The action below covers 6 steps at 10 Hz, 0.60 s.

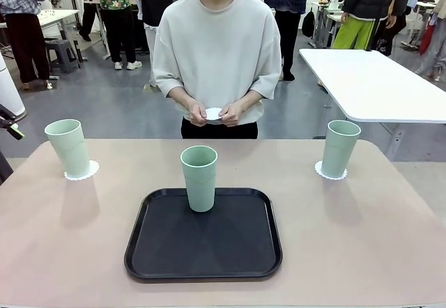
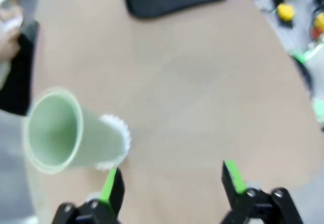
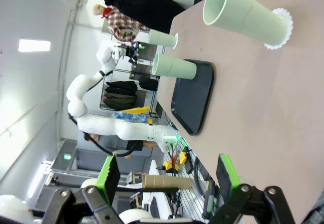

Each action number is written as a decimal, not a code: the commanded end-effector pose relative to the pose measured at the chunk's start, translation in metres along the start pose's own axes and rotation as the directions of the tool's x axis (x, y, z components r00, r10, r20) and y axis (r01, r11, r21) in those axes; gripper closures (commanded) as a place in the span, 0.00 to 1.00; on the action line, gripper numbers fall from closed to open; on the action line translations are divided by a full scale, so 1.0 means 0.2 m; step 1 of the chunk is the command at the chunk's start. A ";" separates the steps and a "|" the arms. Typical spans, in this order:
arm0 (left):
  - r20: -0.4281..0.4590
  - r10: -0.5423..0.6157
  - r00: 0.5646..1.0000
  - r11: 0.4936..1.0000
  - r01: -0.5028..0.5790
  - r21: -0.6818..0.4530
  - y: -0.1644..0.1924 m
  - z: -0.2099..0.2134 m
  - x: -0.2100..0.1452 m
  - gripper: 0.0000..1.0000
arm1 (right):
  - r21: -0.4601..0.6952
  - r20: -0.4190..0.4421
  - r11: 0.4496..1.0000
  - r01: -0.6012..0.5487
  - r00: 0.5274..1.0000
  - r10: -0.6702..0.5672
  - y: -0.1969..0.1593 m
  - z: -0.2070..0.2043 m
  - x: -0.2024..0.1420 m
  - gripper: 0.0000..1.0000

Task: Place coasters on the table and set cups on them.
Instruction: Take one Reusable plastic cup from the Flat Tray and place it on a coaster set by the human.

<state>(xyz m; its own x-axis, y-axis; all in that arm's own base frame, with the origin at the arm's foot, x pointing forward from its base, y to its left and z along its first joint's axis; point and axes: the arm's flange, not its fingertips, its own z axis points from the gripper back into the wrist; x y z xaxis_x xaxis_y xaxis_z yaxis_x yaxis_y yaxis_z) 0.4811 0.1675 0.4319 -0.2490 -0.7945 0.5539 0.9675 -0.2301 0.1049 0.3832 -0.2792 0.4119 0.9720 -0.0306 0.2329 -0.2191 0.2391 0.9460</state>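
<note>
Just beyond left end effector (image 2: 170, 171) — open-jawed — stands cup (image 2: 71, 133) (on coaster (image 2: 120, 133)).

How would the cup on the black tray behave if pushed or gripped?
The cup is tall with a narrower base, so a push near the rim would probably tip it. It looks empty and thin-walled, so likely light and slightly squeezable.
</note>
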 end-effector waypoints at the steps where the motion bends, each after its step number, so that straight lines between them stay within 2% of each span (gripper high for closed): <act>1: -0.056 0.086 0.995 0.996 -0.086 0.001 -0.13 -0.07 0.25 0.00 | -0.004 0.002 1.000 0.008 1.000 -0.008 0.01 -0.01 -0.01 0.00; 4: -0.215 0.185 0.959 0.982 -0.171 0.085 -0.15 -0.09 0.59 0.00 | -0.004 0.002 1.000 0.008 1.000 -0.008 0.01 -0.01 -0.01 0.00; 6: -0.368 0.305 0.878 0.952 -0.272 0.141 -0.14 -0.10 0.78 0.00 | -0.004 0.002 1.000 0.008 1.000 -0.008 0.01 -0.01 -0.01 0.00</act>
<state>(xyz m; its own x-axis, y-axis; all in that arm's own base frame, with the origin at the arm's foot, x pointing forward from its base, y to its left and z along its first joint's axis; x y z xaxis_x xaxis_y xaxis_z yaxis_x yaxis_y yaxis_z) 0.4223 0.0519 0.5002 -0.0226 -0.9472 0.3198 0.9938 0.0136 0.1107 0.3836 -0.2786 0.4119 0.9720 -0.0292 0.2330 -0.2196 0.2385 0.9460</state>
